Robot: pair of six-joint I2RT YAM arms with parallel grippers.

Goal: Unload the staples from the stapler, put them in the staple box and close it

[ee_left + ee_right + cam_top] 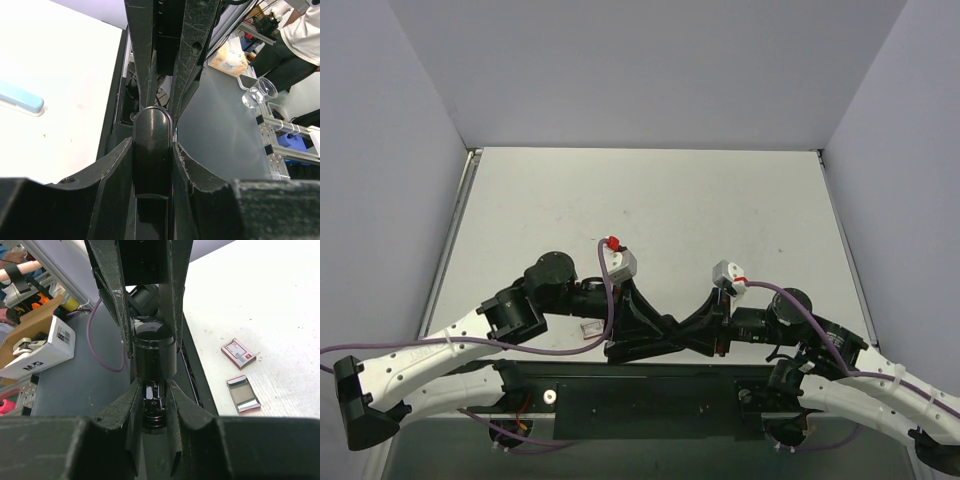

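The black stapler [672,335] is held in the air between both grippers, over the table's near edge. In the left wrist view its glossy rounded black end [152,150] sits tight between the jaws of my left gripper [153,145]. In the right wrist view its other end [154,357], with dark inner parts showing below, sits between the jaws of my right gripper [154,386]. The left gripper [638,335] and right gripper [708,325] face each other, almost touching. The silvery tip and any staples are hidden.
A small red-and-white staple box [238,353] and its open tray [243,394] lie on the white table [650,210], also seen under the left arm [590,328]. A light blue object [20,98] lies on the table. The black base rail [640,395] runs below the grippers.
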